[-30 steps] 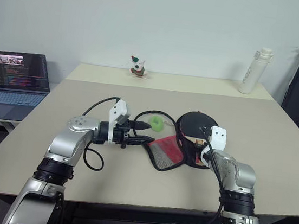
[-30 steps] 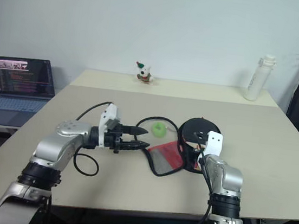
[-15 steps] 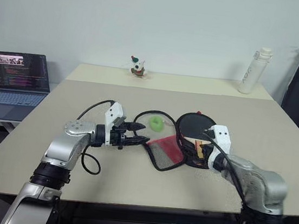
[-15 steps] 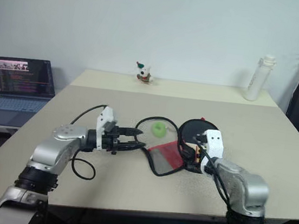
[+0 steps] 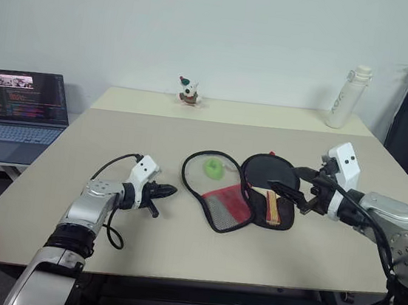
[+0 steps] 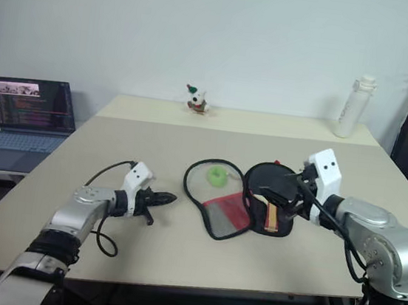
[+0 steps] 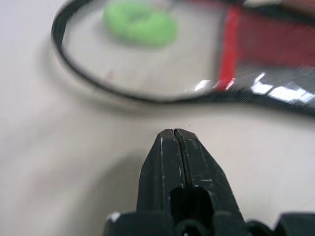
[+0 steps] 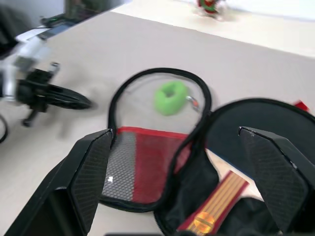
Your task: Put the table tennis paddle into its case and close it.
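Left eye view takes in the table point(image 5: 371, 247), with the case point(image 5: 247, 191) lying open at its middle: the flap with its red mesh panel is folded out toward the left arm, and the paddle point(image 5: 269, 183) already rests in the black half, its wooden handle pointing toward the robot. A green ring point(image 5: 213, 168) lies on the clear part of the flap. Well behind stand a bottle point(image 5: 343, 95) and a small figurine point(image 5: 188, 91); a laptop point(image 5: 19, 111) sits off to the left.

The right gripper point(image 5: 294, 184) hovers just above the paddle's handle end, fingers spread wide with nothing between them. The left gripper point(image 5: 163, 190) rests low on the table near the flap's rim, fingers pressed together on nothing.

Judging from this, closing is what remains: the flap needs folding over the paddle so the rims meet evenly, with the other gripper steadying the base. The ring may get in the way.

The green ring looks to be the zip pull, and the black half hides how deep the paddle sits.
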{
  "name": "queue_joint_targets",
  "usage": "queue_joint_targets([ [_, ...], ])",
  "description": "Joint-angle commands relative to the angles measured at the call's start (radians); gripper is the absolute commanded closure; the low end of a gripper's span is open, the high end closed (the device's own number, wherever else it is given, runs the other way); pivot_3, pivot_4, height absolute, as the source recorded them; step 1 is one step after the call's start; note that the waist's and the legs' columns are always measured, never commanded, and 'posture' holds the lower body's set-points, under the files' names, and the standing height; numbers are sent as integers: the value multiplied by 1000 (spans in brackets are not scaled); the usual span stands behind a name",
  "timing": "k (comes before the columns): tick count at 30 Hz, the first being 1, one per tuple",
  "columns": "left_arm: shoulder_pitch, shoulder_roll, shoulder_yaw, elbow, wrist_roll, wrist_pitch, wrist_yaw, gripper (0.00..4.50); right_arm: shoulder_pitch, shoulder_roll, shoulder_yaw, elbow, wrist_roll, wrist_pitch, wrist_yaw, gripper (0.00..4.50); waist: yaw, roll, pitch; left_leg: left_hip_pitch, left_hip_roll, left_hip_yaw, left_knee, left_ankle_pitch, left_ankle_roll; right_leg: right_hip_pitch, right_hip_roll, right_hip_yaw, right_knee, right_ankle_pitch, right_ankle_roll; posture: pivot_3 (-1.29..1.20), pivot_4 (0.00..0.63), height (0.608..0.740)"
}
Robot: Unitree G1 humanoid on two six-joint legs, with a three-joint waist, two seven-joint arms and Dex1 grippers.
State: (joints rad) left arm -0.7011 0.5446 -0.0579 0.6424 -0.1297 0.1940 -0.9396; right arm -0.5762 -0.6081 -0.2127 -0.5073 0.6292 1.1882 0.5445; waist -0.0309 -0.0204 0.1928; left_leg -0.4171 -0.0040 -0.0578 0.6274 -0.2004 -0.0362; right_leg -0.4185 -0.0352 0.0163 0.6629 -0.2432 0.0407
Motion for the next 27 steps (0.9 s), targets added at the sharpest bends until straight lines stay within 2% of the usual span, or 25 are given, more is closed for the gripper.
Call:
queue_joint_targets([
  [1,-60,-28,-13,75,32,-62,12,4468,19,-32,16,-46,20,-50,35,0,1,0,0,0,0,0,0,0,0,0,0,0,0,0,0,0,150,740],
  [8,-162,-97,-25,260,58,-148,-37,4468,101,-110,20,-93,77,-120,144,0,3,-1,0,-1,-1,0,1,0,0,0,0,0,-1,0,1,0,150,740],
  [14,-246,-163,-27,373,82,-204,-51,4468,111,-137,19,-80,76,-148,140,0,3,-2,0,0,-1,0,1,0,0,0,0,0,0,0,1,0,150,740],
  [21,-365,-272,-25,350,65,-222,-90,4468,133,-177,-20,-71,85,-129,126,0,4,-4,2,-2,-1,0,1,0,0,0,0,0,-1,1,1,0,150,740],
  [27,-513,-422,3,345,20,-206,-79,4468,168,-258,-87,-55,100,-91,119,0,8,-7,4,-3,-2,0,2,0,0,0,-1,0,-3,1,2,0,150,740],
])
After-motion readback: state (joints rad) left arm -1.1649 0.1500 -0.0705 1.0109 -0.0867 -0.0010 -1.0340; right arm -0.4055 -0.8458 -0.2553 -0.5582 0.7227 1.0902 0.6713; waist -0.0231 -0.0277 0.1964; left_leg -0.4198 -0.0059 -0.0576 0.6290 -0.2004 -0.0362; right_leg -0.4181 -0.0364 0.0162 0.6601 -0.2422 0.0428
